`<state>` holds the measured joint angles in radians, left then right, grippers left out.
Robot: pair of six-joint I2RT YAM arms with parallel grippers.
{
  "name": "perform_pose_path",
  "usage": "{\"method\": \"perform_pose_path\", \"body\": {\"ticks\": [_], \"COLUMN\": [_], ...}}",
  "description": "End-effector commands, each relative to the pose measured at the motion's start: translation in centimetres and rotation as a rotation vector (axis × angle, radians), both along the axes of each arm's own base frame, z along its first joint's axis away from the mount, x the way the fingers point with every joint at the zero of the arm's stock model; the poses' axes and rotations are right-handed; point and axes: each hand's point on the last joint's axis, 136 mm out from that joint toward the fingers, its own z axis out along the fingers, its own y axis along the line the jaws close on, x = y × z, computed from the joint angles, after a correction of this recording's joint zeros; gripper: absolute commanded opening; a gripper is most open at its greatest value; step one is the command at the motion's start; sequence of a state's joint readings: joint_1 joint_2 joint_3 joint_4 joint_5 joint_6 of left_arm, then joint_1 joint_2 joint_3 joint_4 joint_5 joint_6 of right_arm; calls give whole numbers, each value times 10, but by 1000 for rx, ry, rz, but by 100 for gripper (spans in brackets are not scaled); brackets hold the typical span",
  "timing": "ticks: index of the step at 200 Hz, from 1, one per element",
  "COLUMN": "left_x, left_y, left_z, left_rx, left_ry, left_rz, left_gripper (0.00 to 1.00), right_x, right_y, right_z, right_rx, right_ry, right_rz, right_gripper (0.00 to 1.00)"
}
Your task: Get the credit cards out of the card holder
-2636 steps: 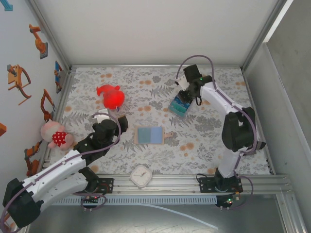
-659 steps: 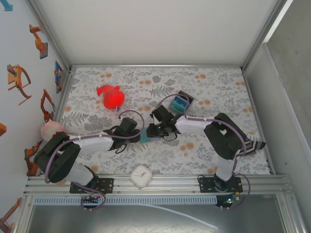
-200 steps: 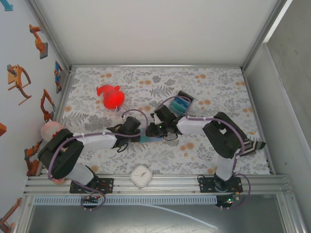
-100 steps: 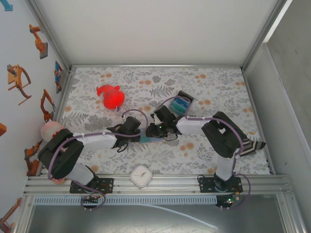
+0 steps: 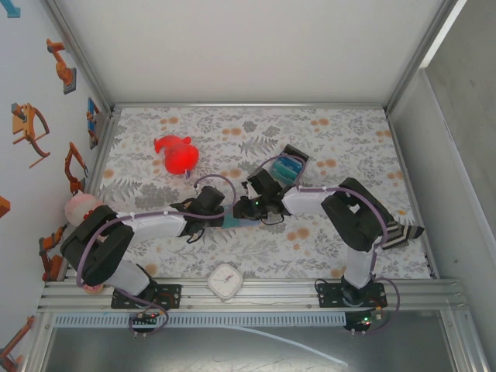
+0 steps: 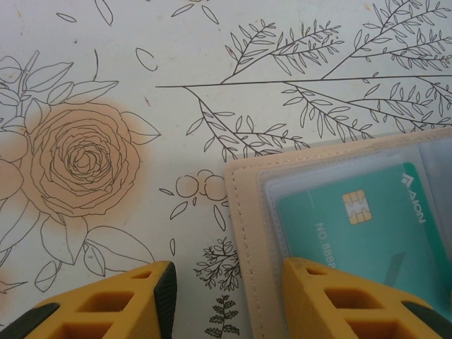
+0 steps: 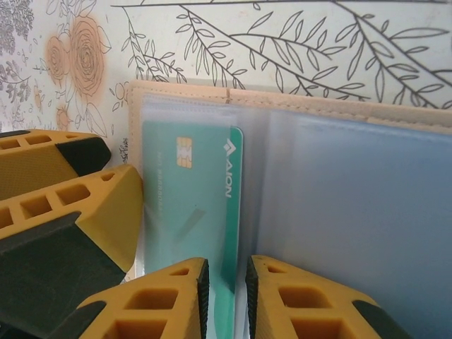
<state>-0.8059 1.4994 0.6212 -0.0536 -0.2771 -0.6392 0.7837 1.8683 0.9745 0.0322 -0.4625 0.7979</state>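
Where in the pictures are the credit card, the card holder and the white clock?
credit card (image 7: pixel 191 212), right wrist view, on its teal face below the chip.
card holder (image 6: pixel 246 212), left wrist view, on its tan stitched border.
white clock (image 5: pixel 225 281), top external view, on its dial.

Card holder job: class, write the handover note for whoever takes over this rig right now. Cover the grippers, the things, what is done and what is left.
Left gripper: open, one finger on the card holder edge, the other over the table.
Right gripper: part open over the right edge of the teal credit card.
Things: the card holder lies open on the table, and the credit card sits in its clear pocket.
Done: holder apparently steadied.
Left: grip the card, draw it out, set it down, check the other pockets.
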Motion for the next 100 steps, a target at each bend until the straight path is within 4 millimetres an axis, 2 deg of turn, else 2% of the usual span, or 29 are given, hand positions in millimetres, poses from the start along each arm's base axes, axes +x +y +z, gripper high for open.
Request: {"method": "perform_pose_path", "body": {"ticks": [1,41,100], "left_x": [-5,-5,-6], "left_y": [4,4,5], "left_z": [-6,-6,-6], "left_rx": [50,56,61], "left_ry": [25,26,26], "left_rz": [-16,-17,-15], "left_gripper": [43,44,44], "right_x": [0,0,3], "right_y": [0,9,7], "right_z": [-9,-2,11], "right_rx": [9,81,177], "right_ry": [27,32,27], "right_rz": [-13,-1,-22], "right_gripper": [21,14,14]}}
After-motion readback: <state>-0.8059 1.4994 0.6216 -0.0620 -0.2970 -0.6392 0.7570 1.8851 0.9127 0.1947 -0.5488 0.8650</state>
